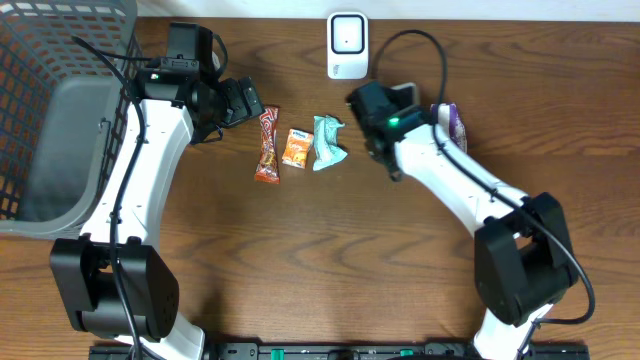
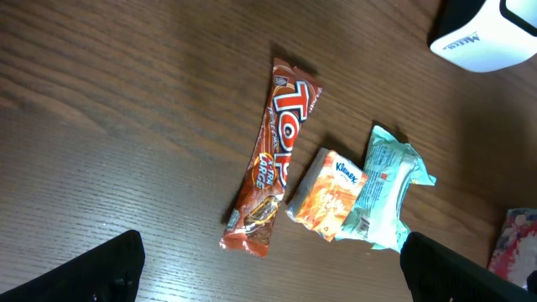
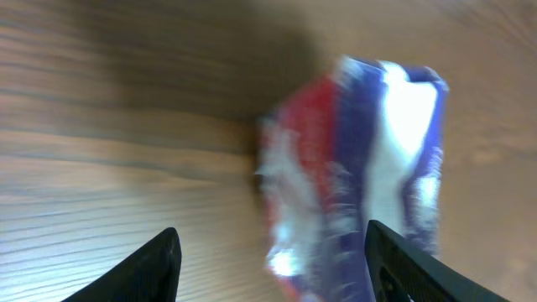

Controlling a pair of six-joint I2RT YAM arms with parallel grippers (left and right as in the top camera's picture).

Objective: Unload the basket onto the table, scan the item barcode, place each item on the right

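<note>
- Overhead, a white scanner (image 1: 347, 45) stands at the far edge of the wooden desk (image 1: 330, 250), about midway between the two arms.
- Off to the right of the scanner lies a purple packet (image 1: 453, 122), close against the right arm and partly hidden by it.
- Right wrist view: the right hand (image 3: 273, 235) has its two fingers spread apart, with the packet showing between them as a blurred block of red, purple and white on the wood. The left finger (image 3: 155, 268) stands clear of the packet. I cannot tell whether the other finger touches it.
- Three more things lie in a row in front of the scanner: a long red-brown candy bar (image 1: 267, 145), a small orange tissue pack (image 1: 296, 148) and a teal packet (image 1: 328, 142).
- The tissue pack and the teal packet touch along one side, and the candy bar lies just beside the tissue pack.
- The left hand (image 1: 248, 100) hangs just to the left of the candy bar's upper end. In its wrist view the fingers are wide apart and nothing is between them.
- A grey mesh basket (image 1: 60, 110) sits at the far left of the desk.
</note>
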